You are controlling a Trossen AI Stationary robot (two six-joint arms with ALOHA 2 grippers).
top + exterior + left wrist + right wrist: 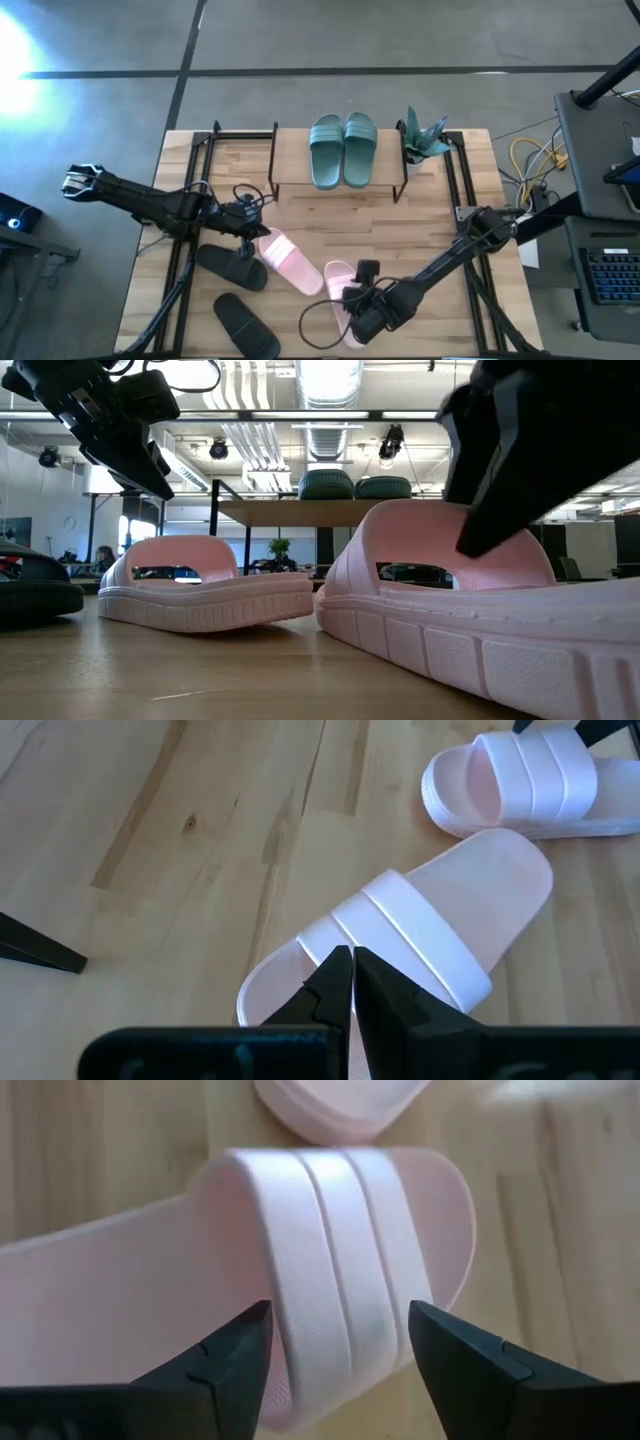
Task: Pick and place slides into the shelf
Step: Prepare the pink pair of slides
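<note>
Two pale pink slides lie sole-down on the table. My left gripper (258, 228) is shut and hovers above the farther one (290, 262), over its strap (400, 925), clear of it in the low view (135, 455). My right gripper (340, 1320) is open and low over the nearer pink slide (340, 295), with a finger on each side of its strap (335, 1230). Two teal-green slides (342, 150) rest side by side on top of the shelf (290, 192). Two black slides (232, 267) (245, 325) lie on the table's near left part. My right gripper comes from above with one finger (235, 1350) at each edge of the nearer pink slide's strap (300, 1295), lying across it. I cannot tell whether the fingers touch the strap. The slide rests flat on the table.
A small green plant (422, 137) stands by the shelf's right end. Black frame rails (200, 160) run along the table's left and right sides. Bare wood (400, 230) lies between the shelf and the pink slides. Cables and a keyboard sit off the table's right side.
</note>
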